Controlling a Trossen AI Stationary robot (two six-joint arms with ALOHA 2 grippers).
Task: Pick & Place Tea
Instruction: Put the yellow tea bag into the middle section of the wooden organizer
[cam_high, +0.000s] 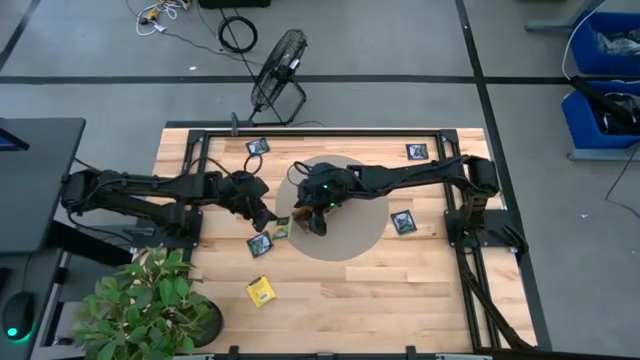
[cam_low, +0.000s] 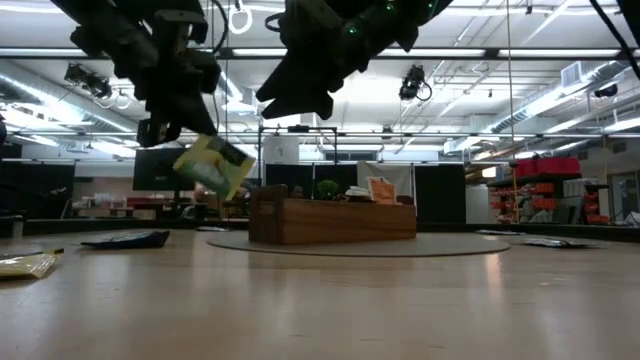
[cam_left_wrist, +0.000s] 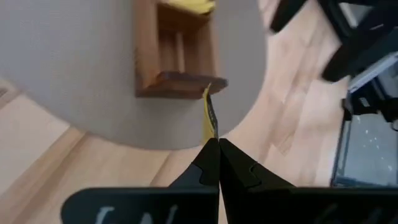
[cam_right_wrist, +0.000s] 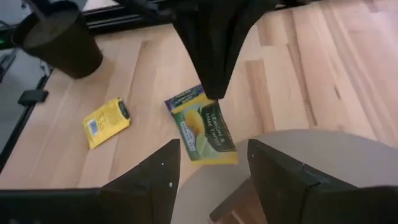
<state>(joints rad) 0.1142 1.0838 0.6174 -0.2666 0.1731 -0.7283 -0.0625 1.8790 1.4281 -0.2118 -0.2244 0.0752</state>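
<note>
High view: left end effector (cam_high: 268, 216) pinches green tea packet (cam_high: 281, 229) beside wooden tray (cam_high: 303, 212) | Low view: packet hangs tilted above counter (cam_low: 330, 300) | Left wrist view: fingers pressed on packet edge | Right wrist view: right end effector (cam_right_wrist: 211, 171) spread, empty, over round mat (cam_right_wrist: 298, 155); yellow packet (cam_right_wrist: 106, 122) on counter

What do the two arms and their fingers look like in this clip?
Both arms are dark, near-black and jointed, with black cables running along them. The right arm's wrist shows small green lights. The left gripper ends in slim, tapered black fingers; the right gripper has broad, angular black fingers. White lettering marks the left wrist housing.
</note>
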